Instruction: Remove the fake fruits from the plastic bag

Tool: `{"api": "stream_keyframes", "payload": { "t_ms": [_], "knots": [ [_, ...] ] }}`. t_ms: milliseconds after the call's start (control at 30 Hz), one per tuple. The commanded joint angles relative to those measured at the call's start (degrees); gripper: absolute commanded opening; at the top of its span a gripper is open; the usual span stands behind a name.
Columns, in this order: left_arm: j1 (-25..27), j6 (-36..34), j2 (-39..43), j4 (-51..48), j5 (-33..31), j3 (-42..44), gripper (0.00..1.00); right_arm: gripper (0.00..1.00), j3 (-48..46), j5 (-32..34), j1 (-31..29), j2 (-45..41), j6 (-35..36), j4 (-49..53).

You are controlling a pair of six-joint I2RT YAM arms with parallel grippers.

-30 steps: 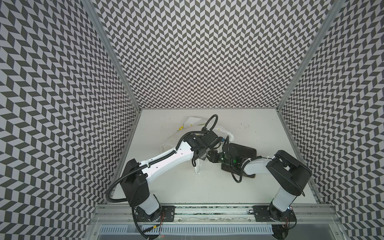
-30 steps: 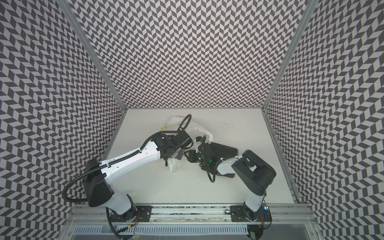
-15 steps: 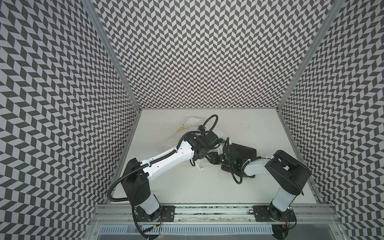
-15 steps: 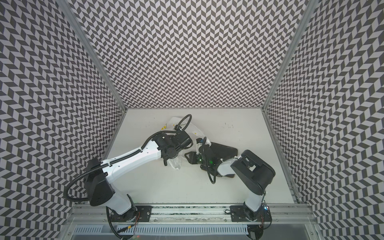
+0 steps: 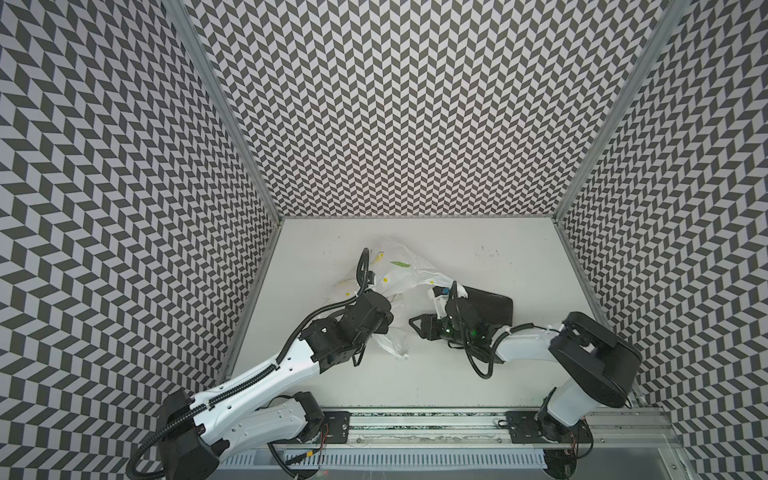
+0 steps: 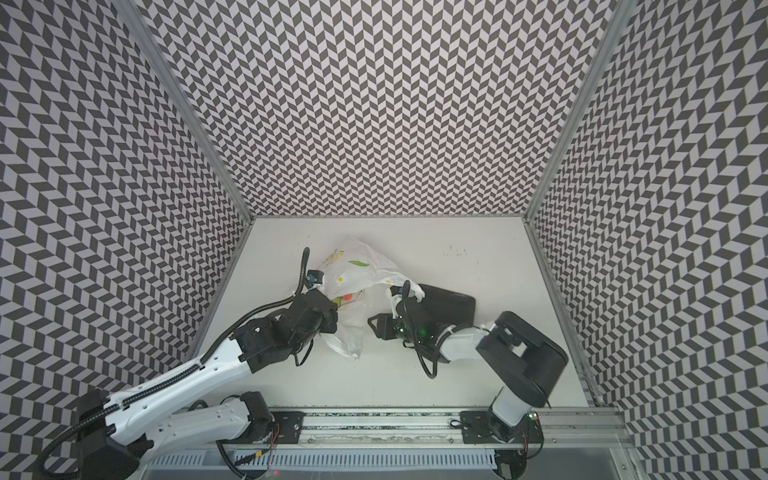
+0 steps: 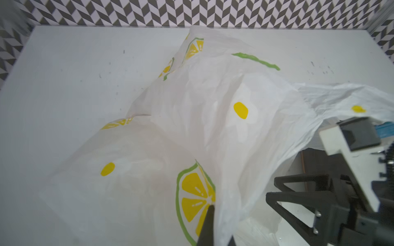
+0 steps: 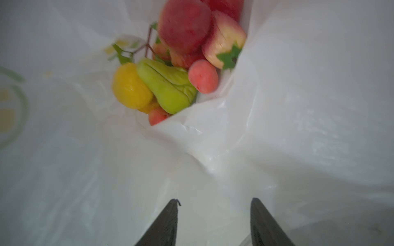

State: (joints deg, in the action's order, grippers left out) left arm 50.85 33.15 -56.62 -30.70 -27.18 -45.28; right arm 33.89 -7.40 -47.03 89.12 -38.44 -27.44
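The plastic bag (image 5: 399,270) (image 6: 359,270) lies crumpled mid-table, white film with printed lemon slices. My left gripper (image 5: 387,323) (image 7: 221,223) is shut, pinching a fold of the bag's film (image 7: 191,127) near its mouth. My right gripper (image 5: 415,326) (image 6: 372,326) (image 8: 215,202) is open at the mouth, nothing between its fingers, pointing in. Deep inside the bag (image 8: 298,106) lie the fake fruits (image 8: 170,70): a yellow lemon (image 8: 130,87), a green fruit (image 8: 168,85), a pinkish peach (image 8: 203,76) and larger red ones (image 8: 183,25). In a top view they show faintly through the film as fake fruits (image 6: 348,297).
A dark square plate (image 5: 490,303) (image 6: 453,303) lies just right of the bag, partly under my right wrist. Patterned walls close the table on three sides. Bare white tabletop (image 5: 519,257) stretches behind and to the right.
My left gripper has shut on the bag's film. My right gripper's fingers have spread wider at the bag's mouth. My left arm has swung back and turned its gripper; my right arm has shifted only slightly.
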Motion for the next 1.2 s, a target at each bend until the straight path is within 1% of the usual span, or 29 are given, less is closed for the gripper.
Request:
{"api": "stream_keyframes", "payload": {
  "t_ms": [0, 133, 267, 433, 533, 633, 733, 800, 900, 1000, 1167],
  "knots": [
    [-0.1, 0.3, 3.6, 10.2, 5.1, 3.1, 0.0, 0.6, 2.6, 5.7, -0.1, -5.3, 4.8, 2.7],
    [-0.2, -0.4, 5.3, 13.3, 6.3, 6.0, 0.0, 0.56, 7.7, 5.3, -2.4, -1.5, 7.6, 5.3],
    [-0.5, 1.8, 7.9, 15.0, 5.9, 8.2, 0.0, 0.5, 10.5, 4.5, -6.7, 5.0, 7.8, 5.0],
    [-0.5, 5.3, 11.3, 17.4, 5.9, 11.6, 0.0, 0.38, 9.7, 3.8, -11.3, 7.8, 6.9, 4.7],
    [-0.4, 6.6, 13.3, 18.2, 5.2, 13.4, 0.0, 0.35, 8.1, 2.7, -13.7, 9.2, 6.0, 4.7],
    [-0.5, 7.4, 14.8, 17.9, 4.3, 14.5, 0.0, 0.36, 7.1, 1.3, -14.7, 10.9, 4.7, 4.4],
    [-0.5, 8.1, 15.9, 16.6, 3.9, 15.5, 0.0, 0.43, 7.1, 0.7, -14.7, 10.8, 4.8, 5.1],
    [-0.5, 8.3, 16.2, 14.7, 3.7, 15.6, 0.0, 0.47, 7.0, 1.2, -14.7, 9.2, 5.2, 6.6],
    [-0.6, 8.4, 16.8, 13.2, 4.0, 16.0, 0.0, 0.52, 5.5, 2.2, -14.8, 4.7, 5.9, 7.2],
    [-0.6, 8.8, 17.4, 13.4, 5.3, 16.9, 0.0, 0.55, 5.1, 5.5, -14.7, -0.5, 7.3, 9.4],
    [-0.6, 9.3, 19.0, 14.1, 6.3, 19.4, 0.0, 0.54, 5.3, 16.1, -14.6, -7.4, 7.4, 12.3]
  ]
}}
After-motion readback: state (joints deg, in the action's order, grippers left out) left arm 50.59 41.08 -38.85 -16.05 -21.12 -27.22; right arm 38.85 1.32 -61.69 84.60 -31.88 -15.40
